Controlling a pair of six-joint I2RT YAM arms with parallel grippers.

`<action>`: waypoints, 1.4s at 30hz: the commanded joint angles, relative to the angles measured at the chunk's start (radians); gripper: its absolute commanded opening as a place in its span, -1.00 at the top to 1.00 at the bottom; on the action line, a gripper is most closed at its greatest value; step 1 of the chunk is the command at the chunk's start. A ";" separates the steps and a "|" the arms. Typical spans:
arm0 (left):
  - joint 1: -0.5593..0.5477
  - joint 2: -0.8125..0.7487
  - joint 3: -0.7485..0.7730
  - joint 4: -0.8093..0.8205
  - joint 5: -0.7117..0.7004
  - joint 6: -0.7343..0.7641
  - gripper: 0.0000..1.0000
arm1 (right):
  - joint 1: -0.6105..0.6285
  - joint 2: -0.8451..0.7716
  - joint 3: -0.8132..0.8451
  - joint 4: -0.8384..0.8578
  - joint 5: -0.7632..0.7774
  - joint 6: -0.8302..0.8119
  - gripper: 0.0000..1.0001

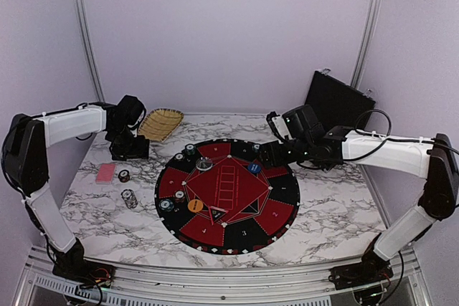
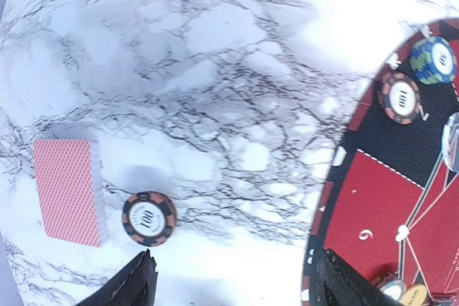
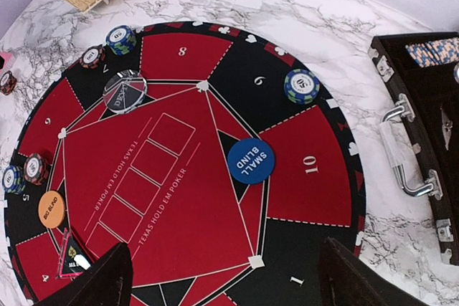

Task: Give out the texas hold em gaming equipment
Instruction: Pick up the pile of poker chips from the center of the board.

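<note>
A pink-red-backed card deck (image 1: pixel 105 173) lies on the marble left of the mat and also shows in the left wrist view (image 2: pixel 68 191). A single chip (image 2: pixel 148 218) lies beside it, and a chip stack (image 1: pixel 129 198) stands nearer. On the mat are a blue "small blind" disc (image 3: pixel 251 160), an orange disc (image 3: pixel 51 208), a clear disc (image 3: pixel 124 91) and several small chip stacks, such as one (image 3: pixel 301 86) by section 9. My left gripper (image 2: pixel 237 281) is open and empty above the marble. My right gripper (image 3: pixel 226 263) is open and empty over the mat's right side.
The round red-and-black mat (image 1: pixel 237 223) fills the table's middle. A wicker basket (image 1: pixel 160 123) sits at the back left. An open black case (image 3: pixel 419 127) holding chips stands at the back right. Walls close in the back and sides.
</note>
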 commanded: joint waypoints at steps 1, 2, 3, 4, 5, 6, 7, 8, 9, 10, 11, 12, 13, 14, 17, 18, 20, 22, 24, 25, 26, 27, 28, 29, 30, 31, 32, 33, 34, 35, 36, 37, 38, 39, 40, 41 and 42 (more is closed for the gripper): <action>0.078 0.020 0.001 -0.038 -0.016 0.051 -0.58 | -0.006 0.024 0.055 0.000 -0.027 -0.021 -0.74; 0.094 0.034 0.010 -0.038 -0.015 0.057 -0.57 | -0.006 0.027 0.055 0.000 -0.030 -0.022 -0.74; 0.107 0.048 0.018 -0.037 -0.017 0.061 -0.55 | -0.006 0.029 0.055 0.000 -0.030 -0.022 -0.74; 0.118 0.062 0.027 -0.037 -0.021 0.065 -0.52 | -0.005 0.029 0.054 0.000 -0.030 -0.021 -0.74; 0.129 0.076 0.036 -0.037 -0.023 0.068 -0.50 | -0.005 0.029 0.052 0.000 -0.032 -0.020 -0.74; 0.137 0.089 0.044 -0.036 -0.023 0.073 -0.49 | -0.006 0.028 0.051 -0.001 -0.033 -0.019 -0.74; 0.147 0.108 0.052 -0.036 -0.022 0.077 -0.47 | -0.006 0.026 0.048 -0.001 -0.031 -0.019 -0.74; 0.155 0.123 0.059 -0.036 -0.020 0.082 -0.46 | -0.007 0.024 0.045 0.000 -0.030 -0.017 -0.74; 0.160 0.138 0.066 -0.035 -0.018 0.084 -0.46 | -0.006 0.024 0.043 -0.001 -0.031 -0.016 -0.73; 0.166 0.150 0.070 -0.036 -0.016 0.086 -0.46 | -0.006 0.022 0.040 -0.001 -0.030 -0.014 -0.73; 0.172 0.162 0.072 -0.036 -0.014 0.087 -0.46 | -0.006 0.022 0.038 -0.001 -0.029 -0.015 -0.74; 0.176 0.171 0.073 -0.034 -0.012 0.089 -0.46 | -0.005 0.022 0.037 -0.002 -0.028 -0.014 -0.74; 0.180 0.179 0.071 -0.031 -0.011 0.090 -0.46 | -0.005 0.020 0.035 -0.002 -0.026 -0.014 -0.73; 0.185 0.185 0.069 -0.028 -0.006 0.092 -0.46 | -0.005 0.020 0.036 -0.004 -0.024 -0.012 -0.74; 0.191 0.202 0.060 -0.022 0.005 0.098 -0.46 | -0.006 0.019 0.034 -0.006 -0.023 -0.012 -0.74; 0.193 0.204 0.054 -0.017 0.007 0.099 -0.46 | -0.006 0.019 0.034 -0.006 -0.021 -0.013 -0.73; 0.196 0.207 0.042 -0.010 0.012 0.100 -0.48 | -0.005 0.019 0.035 -0.006 -0.021 -0.013 -0.74; 0.199 0.212 0.030 -0.001 0.020 0.103 -0.48 | -0.006 0.020 0.038 -0.007 -0.021 -0.014 -0.73; 0.200 0.214 0.020 0.003 0.030 0.106 -0.49 | -0.006 0.021 0.038 -0.007 -0.022 -0.014 -0.74; 0.200 0.216 0.013 0.009 0.030 0.106 -0.49 | -0.005 0.022 0.040 -0.008 -0.021 -0.014 -0.74; 0.201 0.219 0.005 0.012 0.028 0.107 -0.49 | -0.006 0.023 0.041 -0.009 -0.022 -0.014 -0.73; 0.201 0.222 0.000 0.015 0.031 0.106 -0.49 | -0.006 0.023 0.042 -0.010 -0.022 -0.013 -0.74; 0.203 0.224 -0.005 0.018 0.033 0.107 -0.49 | -0.006 0.023 0.043 -0.011 -0.022 -0.015 -0.73; 0.203 0.225 -0.009 0.020 0.033 0.109 -0.49 | -0.006 0.024 0.043 -0.012 -0.021 -0.015 -0.73; 0.203 0.227 -0.013 0.021 0.035 0.109 -0.49 | -0.005 0.023 0.044 -0.014 -0.022 -0.015 -0.73; 0.203 0.228 -0.017 0.021 0.038 0.108 -0.49 | -0.005 0.023 0.044 -0.015 -0.021 -0.015 -0.73; 0.203 0.226 -0.022 0.022 0.041 0.109 -0.49 | -0.006 0.022 0.043 -0.015 -0.020 -0.015 -0.73; 0.203 0.225 -0.026 0.024 0.041 0.108 -0.49 | -0.006 0.021 0.043 -0.016 -0.020 -0.015 -0.74; 0.203 0.224 -0.030 0.025 0.040 0.109 -0.48 | -0.006 0.021 0.042 -0.016 -0.019 -0.014 -0.73; 0.203 0.222 -0.034 0.026 0.042 0.108 -0.48 | -0.005 0.020 0.041 -0.016 -0.019 -0.014 -0.74; 0.203 0.220 -0.038 0.028 0.042 0.108 -0.47 | -0.007 0.019 0.040 -0.016 -0.018 -0.014 -0.74; 0.203 0.219 -0.042 0.029 0.043 0.109 -0.46 | -0.005 0.019 0.039 -0.016 -0.018 -0.013 -0.74; 0.203 0.218 -0.045 0.031 0.045 0.110 -0.45 | -0.006 0.016 0.038 -0.015 -0.018 -0.013 -0.73; 0.204 0.218 -0.046 0.028 0.047 0.110 -0.43 | -0.006 0.017 0.038 -0.015 -0.018 -0.012 -0.73; 0.205 0.218 -0.050 0.030 0.048 0.109 -0.42 | -0.005 0.016 0.039 -0.016 -0.018 -0.013 -0.73; 0.205 0.216 -0.052 0.031 0.053 0.108 -0.40 | -0.006 0.016 0.040 -0.016 -0.018 -0.014 -0.73; 0.205 0.213 -0.056 0.030 0.056 0.107 -0.38 | -0.005 0.016 0.040 -0.016 -0.018 -0.014 -0.73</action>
